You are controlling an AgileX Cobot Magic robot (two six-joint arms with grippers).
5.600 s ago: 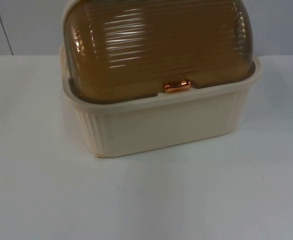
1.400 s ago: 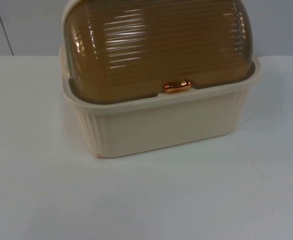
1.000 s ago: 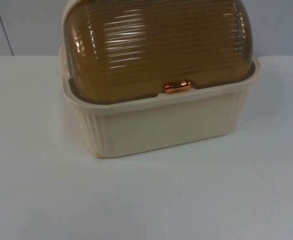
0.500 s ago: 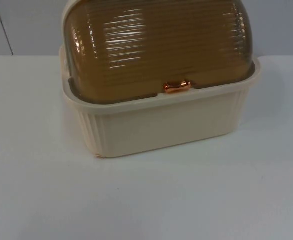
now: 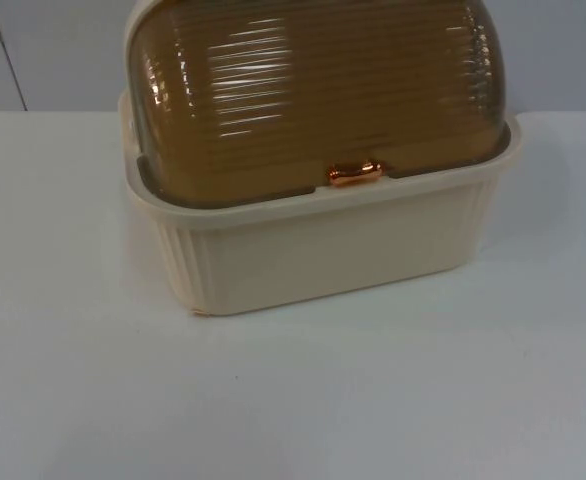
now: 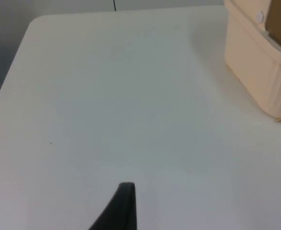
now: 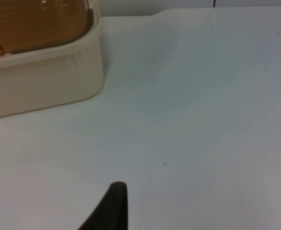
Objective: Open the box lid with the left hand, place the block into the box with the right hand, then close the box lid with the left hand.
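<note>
The left gripper (image 6: 123, 211) hangs over bare white table (image 6: 107, 120), one black fingertip in its wrist view; whether its fingers stand wide or narrow cannot be told. The cream box (image 6: 260, 72) sits well apart from it, at the table's far side. The right gripper (image 7: 112, 211) likewise hangs above open table, one dark fingertip showing, and its spread cannot be told either. In the right wrist view the box stands well off, its ribbed wall resting on the table. In the top view the box (image 5: 323, 250) stands at the middle of the table against the grey partition wall (image 5: 53, 50), its amber ribbed lid (image 5: 313, 90) down and closed, the copper-coloured handle (image 5: 354, 173) at the lid's front edge, touching the box rim
</note>
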